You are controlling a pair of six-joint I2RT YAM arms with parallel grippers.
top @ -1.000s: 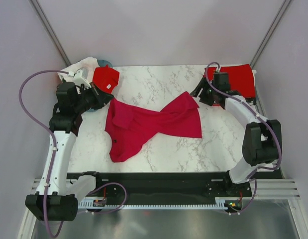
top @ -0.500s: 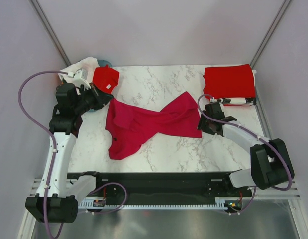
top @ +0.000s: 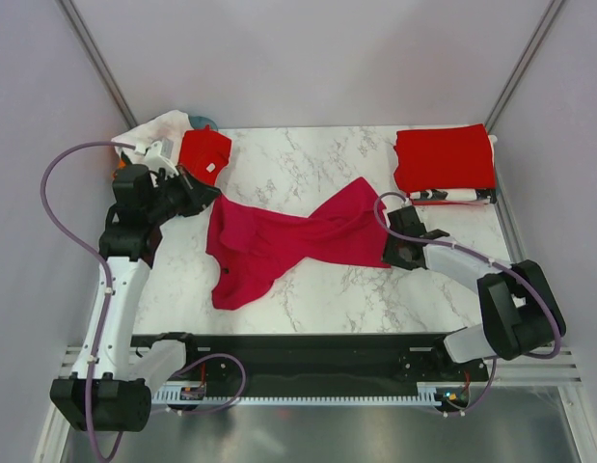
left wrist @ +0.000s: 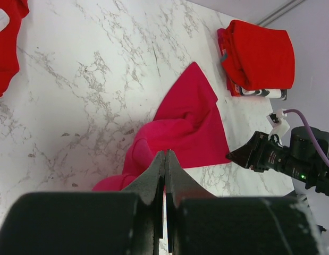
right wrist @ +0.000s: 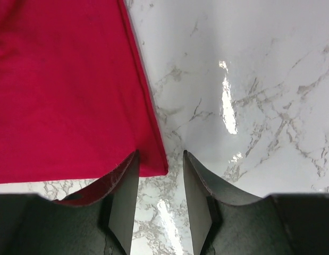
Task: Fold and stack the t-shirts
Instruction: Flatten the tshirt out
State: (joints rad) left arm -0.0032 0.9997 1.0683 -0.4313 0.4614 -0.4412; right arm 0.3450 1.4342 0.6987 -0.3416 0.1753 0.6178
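A crimson t-shirt lies twisted across the middle of the marble table. My left gripper is shut at the shirt's upper-left corner, and in the left wrist view the cloth rises in a fold toward the closed tips. My right gripper sits low at the shirt's lower-right corner. Its jaws are open, with one finger over the cloth and the other over bare marble, and the hem corner lies between them.
A folded bright red t-shirt sits at the back right on a black-and-white one. At the back left are another red shirt, white cloth and the teal basket rim.
My right arm swung from the back-right stack down to the crimson shirt's lower-right corner, its jaws narrowing. The left gripper shifted only slightly and stayed shut.
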